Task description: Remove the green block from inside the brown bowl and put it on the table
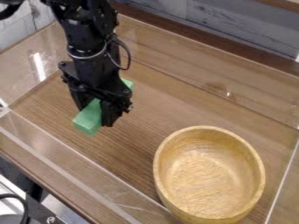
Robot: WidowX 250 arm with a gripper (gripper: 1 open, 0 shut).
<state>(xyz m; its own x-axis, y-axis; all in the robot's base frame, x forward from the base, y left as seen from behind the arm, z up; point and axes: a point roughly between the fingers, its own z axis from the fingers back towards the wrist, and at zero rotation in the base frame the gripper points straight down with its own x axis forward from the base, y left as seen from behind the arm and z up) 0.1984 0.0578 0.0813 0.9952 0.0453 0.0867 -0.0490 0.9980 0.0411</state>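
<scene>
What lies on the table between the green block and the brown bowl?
Nothing: in the camera view, the stretch of table between the green block, held in the gripper, and the empty bowl is bare wood.

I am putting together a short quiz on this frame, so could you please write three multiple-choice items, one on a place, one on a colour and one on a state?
1. Where is the green block?
A. inside the bowl
B. in the gripper, over the table left of the bowl
C. outside the clear walls

2. What colour is the brown bowl inside?
A. light wood
B. blue
C. black

3. What does the bowl hold?
A. the block
B. two blocks
C. nothing

Answers:
1 B: the gripper is shut on the block, well left of the bowl, above the table.
2 A: pale grain shows across its hollow.
3 C: its hollow is bare.
</scene>
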